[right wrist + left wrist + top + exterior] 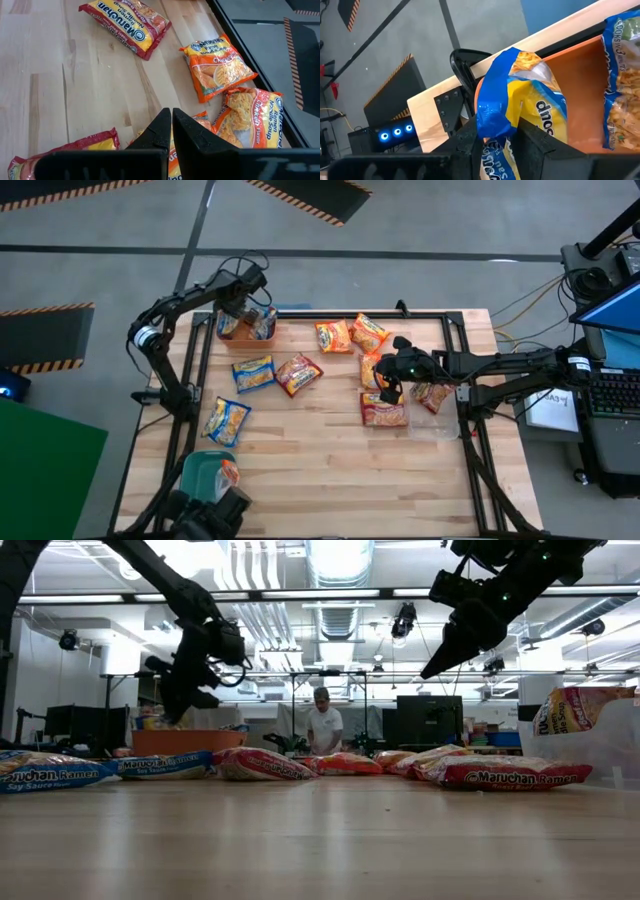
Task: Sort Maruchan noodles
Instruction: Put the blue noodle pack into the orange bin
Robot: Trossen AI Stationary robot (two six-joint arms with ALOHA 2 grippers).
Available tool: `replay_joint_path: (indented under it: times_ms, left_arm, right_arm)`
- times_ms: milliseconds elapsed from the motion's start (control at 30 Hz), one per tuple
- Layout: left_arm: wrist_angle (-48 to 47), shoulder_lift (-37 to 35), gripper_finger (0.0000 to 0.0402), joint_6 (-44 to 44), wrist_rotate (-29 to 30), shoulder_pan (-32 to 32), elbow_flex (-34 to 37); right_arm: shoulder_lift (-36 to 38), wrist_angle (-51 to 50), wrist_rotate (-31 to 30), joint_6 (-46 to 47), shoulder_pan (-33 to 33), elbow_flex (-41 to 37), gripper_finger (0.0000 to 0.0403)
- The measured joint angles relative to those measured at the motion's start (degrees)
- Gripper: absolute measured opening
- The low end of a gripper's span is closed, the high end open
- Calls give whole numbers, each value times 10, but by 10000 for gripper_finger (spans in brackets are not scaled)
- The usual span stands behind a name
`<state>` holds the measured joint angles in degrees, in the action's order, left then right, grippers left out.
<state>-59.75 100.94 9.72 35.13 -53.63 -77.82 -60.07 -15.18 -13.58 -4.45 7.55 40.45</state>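
Left gripper [497,145] pinches blue packet [520,100] over orange bin's [580,107] edge.

A light wooden table [330,470] is strewn with Maruchan noodles [298,373]: blue, orange and red packets. An orange bin [243,338] is set at its far left corner.

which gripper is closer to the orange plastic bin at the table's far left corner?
Left. The left gripper is over the orange plastic bin, shut on a blue-and-yellow crinkly noodle packet. The right gripper is shut, empty, above the packets on the table's right side.
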Motion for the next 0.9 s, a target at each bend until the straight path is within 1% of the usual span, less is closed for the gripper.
replay_joint_path:
  times_ms: [333,467,567,667,767,833,900]
  left_arm:
    - [2,38,74,23,3,0,0]
    - [-11,38,74,15,4,0,-3]
    - [-44,28,74,13,5,0,-21]
    - [-49,20,74,5,19,0,-38]
    - [-22,20,74,-4,26,-3,-40]
    - [30,20,74,-7,29,-8,-26]
    - [55,25,74,-14,25,-10,-8]
  right_arm:
    - [0,-1,0,7,0,0,9]
    - [0,-6,0,8,0,0,9]
    - [0,-9,0,8,0,0,9]
    - [0,-9,0,6,0,0,9]
    - [0,-9,0,6,0,0,9]
    - [0,-9,0,7,0,0,9]
    - [0,-9,0,9,0,0,9]
